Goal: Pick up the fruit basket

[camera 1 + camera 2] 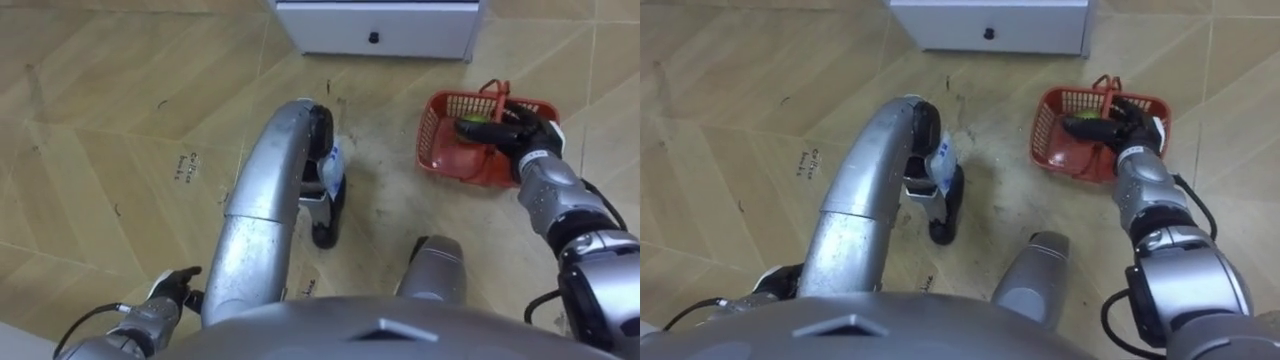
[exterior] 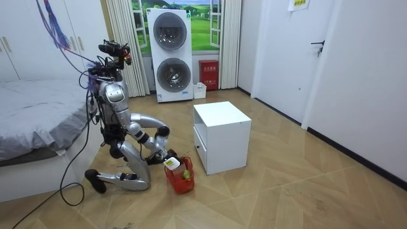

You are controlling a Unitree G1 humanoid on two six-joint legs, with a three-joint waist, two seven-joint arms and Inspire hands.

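Note:
The red fruit basket [image 1: 440, 150] [image 1: 1052, 140] stands on the wooden floor to my front right, with a green fruit [image 1: 472, 127] inside. My right hand [image 1: 528, 133] [image 1: 1134, 130] reaches over its near rim, dark fingers curled at the upright red handle [image 1: 494, 92]. In the room view I kneel on the floor beside the basket [image 2: 180, 178], between the bed and the white cabinet. My left hand [image 1: 168, 298] hangs low at my left side with relaxed fingers, holding nothing.
A white cabinet [image 1: 380, 28] [image 2: 219, 135] with a drawer stands just beyond the basket. A bed [image 2: 32, 121] lies behind me, and stacked washing machines [image 2: 170, 54] stand at the far wall. Open floor stretches to my left.

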